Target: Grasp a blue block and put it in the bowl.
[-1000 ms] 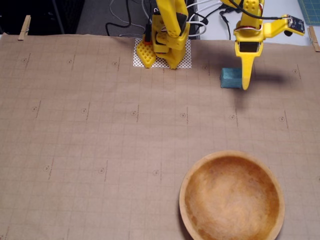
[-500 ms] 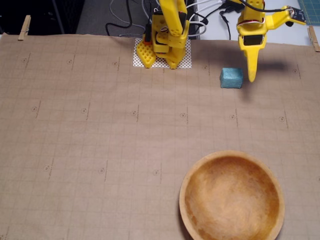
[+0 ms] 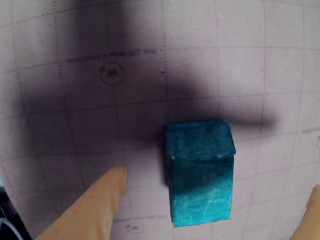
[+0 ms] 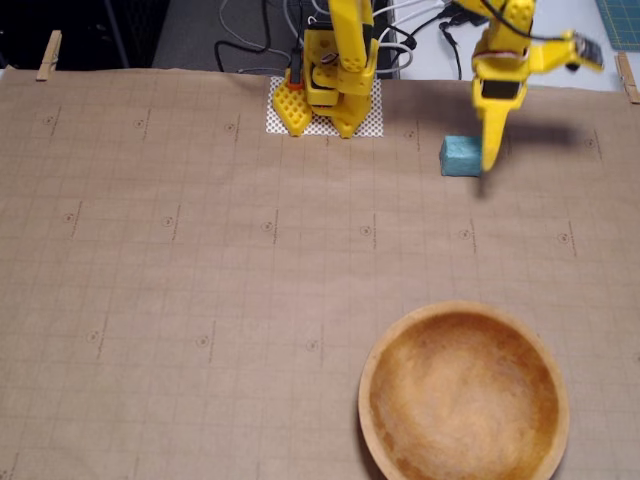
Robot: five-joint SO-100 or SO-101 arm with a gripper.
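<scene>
The blue block is a small teal piece lying on the brown gridded paper, in shadow. In the wrist view it sits between my two yellow fingers, and my gripper is open around it without touching it. One fingertip shows at the lower left, the other only at the right edge. In the fixed view the block lies at the back right, and my gripper hangs over its right edge. The wooden bowl stands empty at the front right, well apart from the block.
The yellow arm base stands on a white mesh pad at the back centre, with cables behind it. Clothespins hold the paper at the back corners. Wide bare paper lies to the left and between block and bowl.
The gripper swung out to the right of the block half a second ago and has come back left, over the block's right edge. Block and bowl have not moved.
</scene>
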